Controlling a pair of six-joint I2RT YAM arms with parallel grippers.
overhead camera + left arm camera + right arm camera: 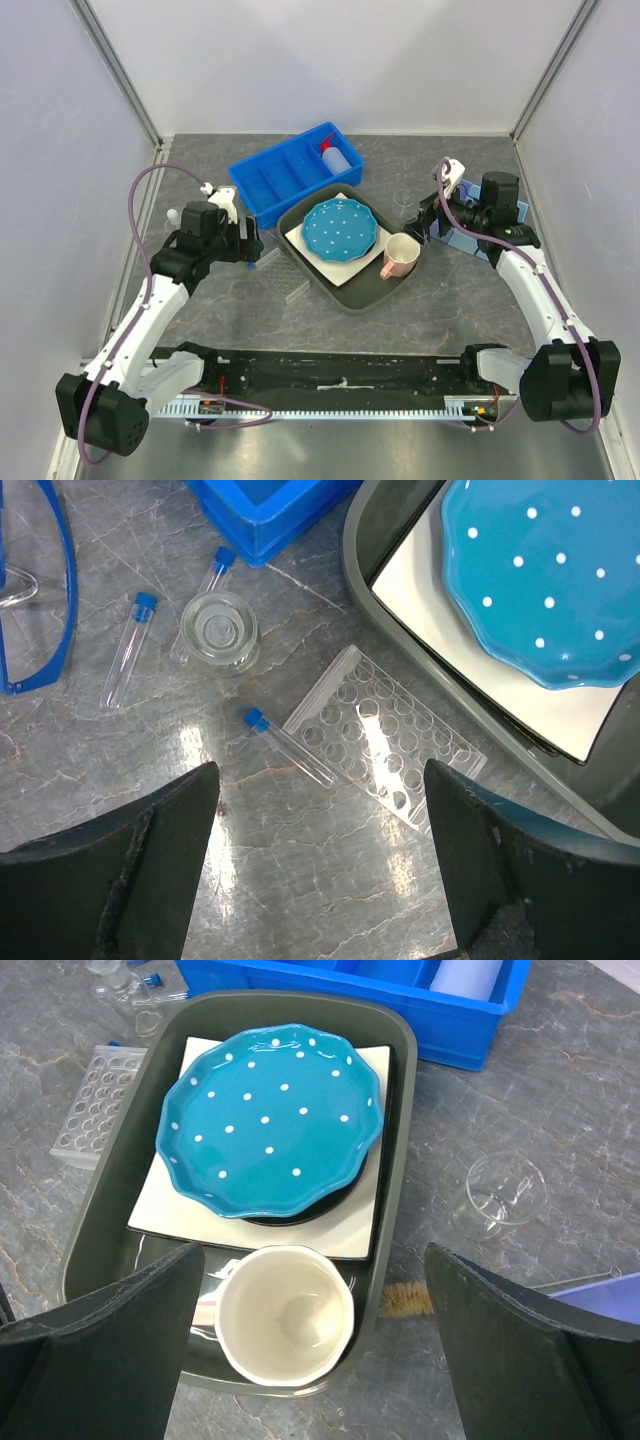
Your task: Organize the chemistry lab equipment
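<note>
I look down on a dark grey tray [398, 1100] resting on the marbled grey table [560, 1070]. A white square plate [170, 1205] lies in it, with a blue white-dotted plate [270, 1120] on top. A pink mug [285, 1315] stands upright in one end of the tray, just beside both plates.

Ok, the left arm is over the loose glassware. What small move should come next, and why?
Probably lower the open left gripper straight onto the blue-capped clear vial lying just ahead of its fingers, beside the clear plastic tube rack. The vial lies loose on the table, it is the item nearest the jaws, and nothing is held yet.
</note>
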